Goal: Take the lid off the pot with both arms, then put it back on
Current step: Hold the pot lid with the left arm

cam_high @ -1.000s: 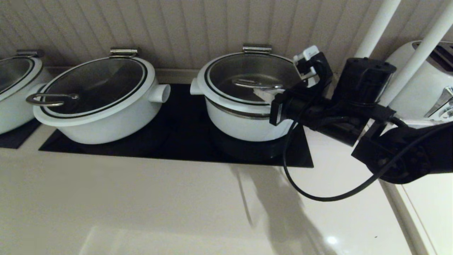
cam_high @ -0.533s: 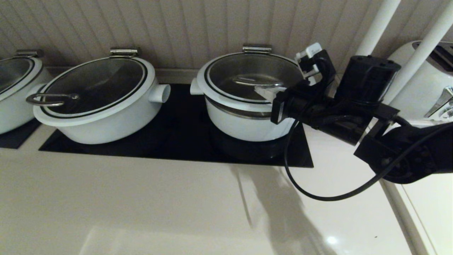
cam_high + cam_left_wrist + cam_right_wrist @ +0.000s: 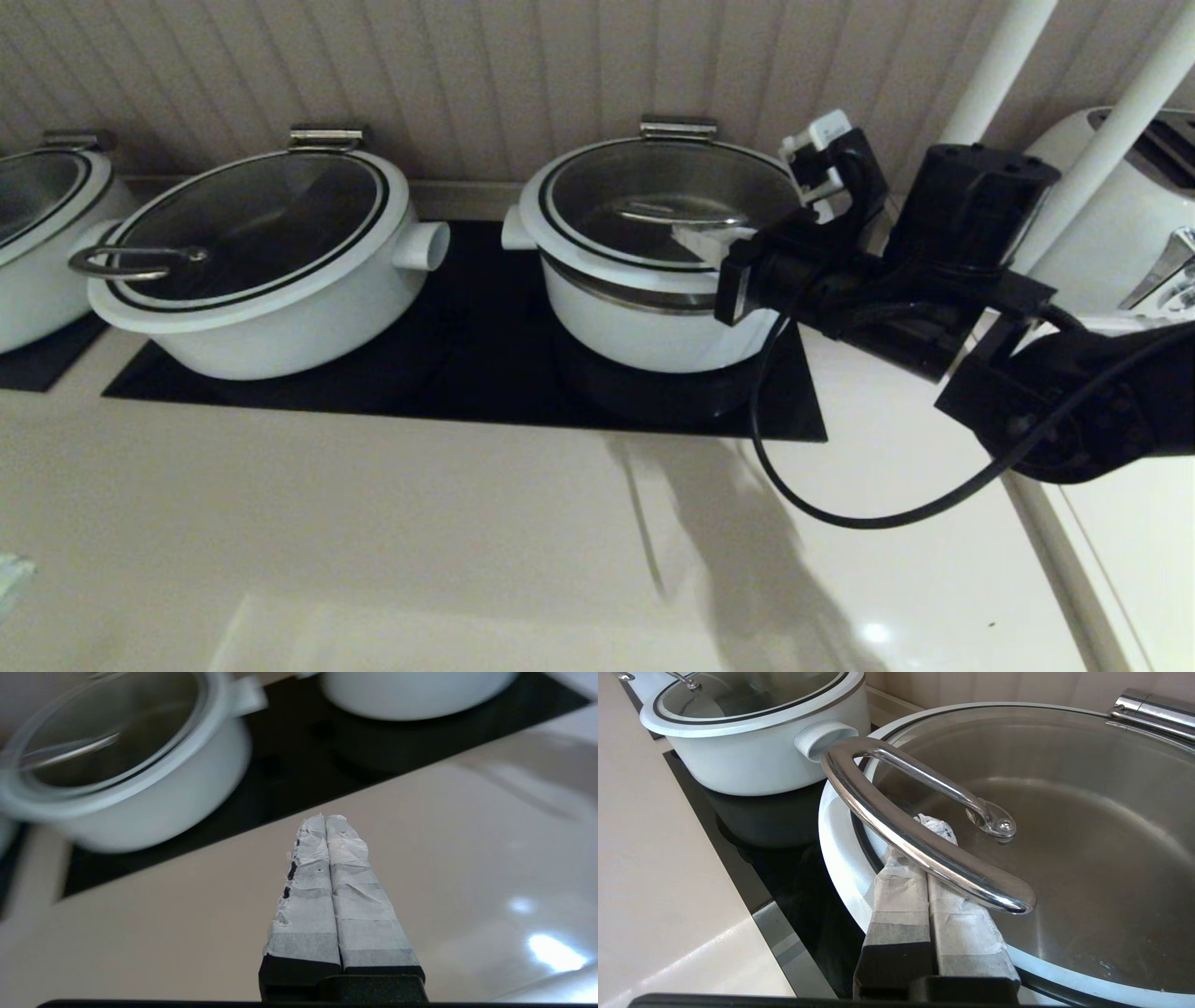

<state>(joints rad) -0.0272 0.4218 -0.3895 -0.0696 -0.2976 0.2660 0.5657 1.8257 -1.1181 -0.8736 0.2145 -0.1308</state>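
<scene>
The pot (image 3: 644, 327) stands on the black hob, right of centre. Its glass lid (image 3: 653, 187) is tilted, front edge raised off the pot's steel band. My right gripper (image 3: 695, 245) is shut, and its taped fingers (image 3: 901, 891) reach under the lid's curved steel handle (image 3: 915, 844) from the right, bearing it from below. The lid's glass (image 3: 1087, 812) and white rim fill the right part of the right wrist view. My left gripper (image 3: 325, 819) is shut and empty above the beige counter, short of the hob. The pot's base (image 3: 411, 695) lies beyond it.
A wider white pot (image 3: 252, 271) with a loop-handled lid sits left on the hob (image 3: 467, 383), and also shows in the left wrist view (image 3: 140, 788). A third pot (image 3: 37, 233) is far left. A toaster (image 3: 1120, 215) and white poles (image 3: 999, 65) stand at the right.
My right gripper has risen a little with the handle, so the lid's front edge sits higher. A pale tip now shows at the head view's lower left edge.
</scene>
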